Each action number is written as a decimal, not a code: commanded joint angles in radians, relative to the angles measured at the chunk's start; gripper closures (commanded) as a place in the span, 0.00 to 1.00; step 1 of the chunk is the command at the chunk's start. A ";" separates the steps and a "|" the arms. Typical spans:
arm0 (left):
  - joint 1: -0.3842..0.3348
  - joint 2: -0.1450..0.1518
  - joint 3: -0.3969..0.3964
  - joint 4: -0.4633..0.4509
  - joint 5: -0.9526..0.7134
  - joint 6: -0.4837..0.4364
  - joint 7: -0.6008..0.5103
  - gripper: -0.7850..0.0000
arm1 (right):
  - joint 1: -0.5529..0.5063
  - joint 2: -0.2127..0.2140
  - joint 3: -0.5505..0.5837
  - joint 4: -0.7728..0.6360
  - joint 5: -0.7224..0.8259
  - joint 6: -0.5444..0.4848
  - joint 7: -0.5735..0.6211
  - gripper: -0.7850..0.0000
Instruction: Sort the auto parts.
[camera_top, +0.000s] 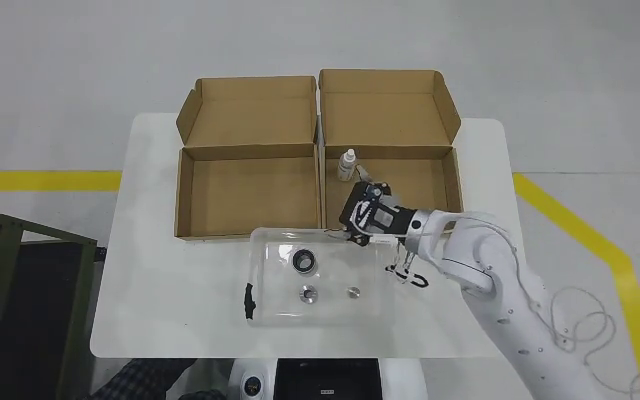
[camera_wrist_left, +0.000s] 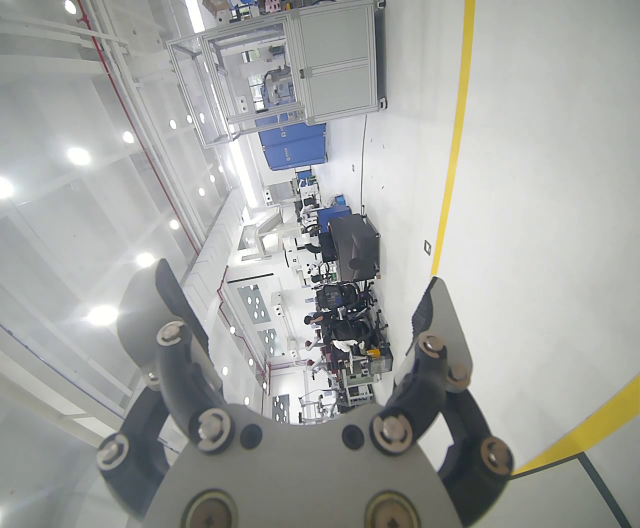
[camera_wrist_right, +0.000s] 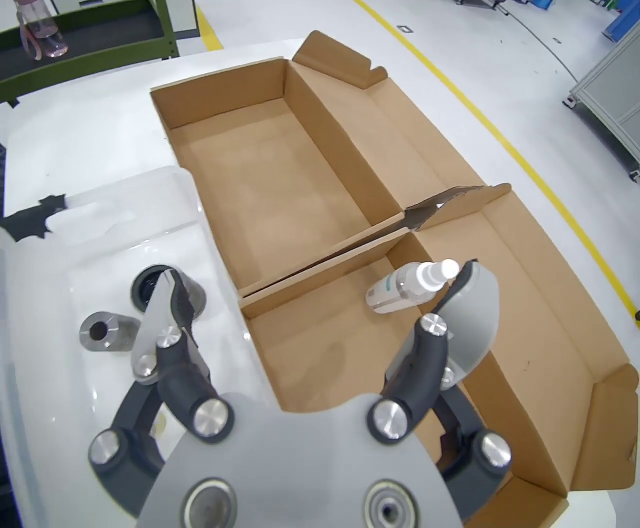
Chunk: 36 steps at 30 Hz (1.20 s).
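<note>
Right gripper (camera_wrist_right: 321, 267) spread wide over white table (camera_top: 150, 300), grey floor (camera_top: 100, 60), yellow line (camera_top: 50, 180)

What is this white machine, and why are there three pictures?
It is a robot with two arms. One picture looks down from above them; the other two come from small cameras on its wrists. On the white table stand an empty cardboard box and a second box with a little spray bottle inside. Nearer the robot, a clear tray holds metal parts. The right end effector, the robot's pincher, hangs open where the tray meets the second box, holding nothing. The left end effector is open too, pointing away at the big room.
</note>
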 joint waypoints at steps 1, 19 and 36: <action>0.000 0.000 0.000 0.000 0.000 0.000 0.000 0.00 | -0.026 0.006 0.008 -0.035 -0.007 -0.031 0.025 0.00; 0.000 0.000 0.000 0.000 0.000 0.000 0.000 0.00 | -0.166 0.044 0.005 -0.104 -0.136 -0.226 0.070 0.00; 0.000 0.000 0.000 0.000 0.000 0.000 0.000 0.00 | -0.237 0.067 0.006 -0.105 -0.169 -0.254 0.116 0.00</action>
